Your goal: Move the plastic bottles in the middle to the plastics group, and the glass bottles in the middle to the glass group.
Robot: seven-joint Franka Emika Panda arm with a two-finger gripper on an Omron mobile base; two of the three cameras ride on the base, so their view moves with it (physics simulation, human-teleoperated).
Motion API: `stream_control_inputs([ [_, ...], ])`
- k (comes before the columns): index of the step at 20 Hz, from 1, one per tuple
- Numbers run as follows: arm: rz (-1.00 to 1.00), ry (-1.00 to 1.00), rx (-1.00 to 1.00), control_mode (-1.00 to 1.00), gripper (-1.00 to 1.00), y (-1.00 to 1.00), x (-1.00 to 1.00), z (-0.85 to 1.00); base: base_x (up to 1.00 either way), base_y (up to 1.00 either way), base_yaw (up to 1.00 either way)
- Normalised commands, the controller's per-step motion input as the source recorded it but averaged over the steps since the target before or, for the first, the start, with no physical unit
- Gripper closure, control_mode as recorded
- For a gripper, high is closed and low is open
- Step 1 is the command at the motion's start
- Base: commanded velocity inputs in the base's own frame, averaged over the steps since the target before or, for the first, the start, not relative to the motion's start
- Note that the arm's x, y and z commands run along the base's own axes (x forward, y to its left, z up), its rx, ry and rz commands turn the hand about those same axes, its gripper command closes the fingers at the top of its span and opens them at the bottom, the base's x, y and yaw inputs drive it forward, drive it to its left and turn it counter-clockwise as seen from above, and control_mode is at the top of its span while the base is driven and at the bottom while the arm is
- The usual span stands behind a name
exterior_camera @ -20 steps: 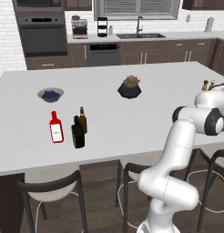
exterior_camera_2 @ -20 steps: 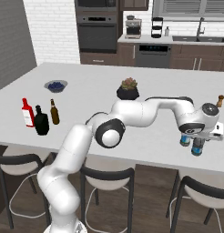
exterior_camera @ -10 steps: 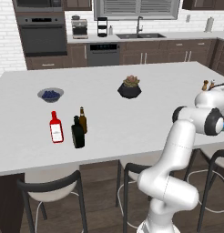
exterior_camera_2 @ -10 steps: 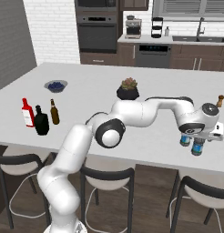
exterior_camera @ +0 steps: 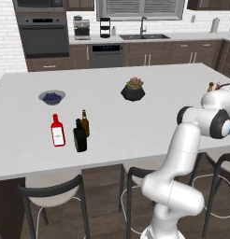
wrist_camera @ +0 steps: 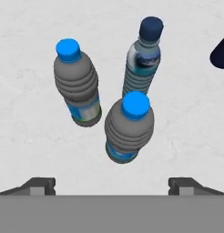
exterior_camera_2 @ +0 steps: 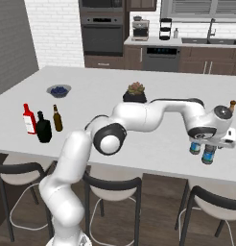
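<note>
The kitchen is bright all over, with soft, even light that seems to come from above. The white countertop [exterior_camera: 135, 121] looks pale and smooth, with no strong glare on it. Shadows are weak: the bottles [wrist_camera: 130, 127] seen from the hand camera have almost no dark patch under them. The white robot arm [exterior_camera_2: 153, 115] has gentle grey shading on its round parts. Both base views are a little soft and grainy, so small things far away, like the bowl [exterior_camera: 52, 97], look fuzzy. The hand view is blurry too, and the bottle labels cannot be read. Straight lines stay straight at the picture edges.
</note>
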Motion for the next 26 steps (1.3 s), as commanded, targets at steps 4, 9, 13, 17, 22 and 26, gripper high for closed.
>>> stream_control_inputs([
  [4,0.01,0.0,-0.03,-1.0,-1.0,0.48,-0.47,0.41,0.0,0.0,0.0],
  [9,0.0,0.0,-0.05,-1.0,-1.0,0.65,-0.48,0.37,0.0,0.0,0.0],
  [13,0.0,0.0,-0.07,-1.0,-1.0,0.91,-0.12,0.06,0.0,0.0,0.0],
  [17,0.0,0.0,-0.07,-1.0,-1.0,0.99,0.0,0.09,0.0,0.0,0.0],
  [22,0.03,0.0,-0.01,-1.0,-1.0,0.68,0.0,0.08,0.0,0.0,0.0],
  [26,0.07,0.0,0.0,-1.0,-1.0,0.45,0.0,0.11,0.0,0.0,0.0],
])
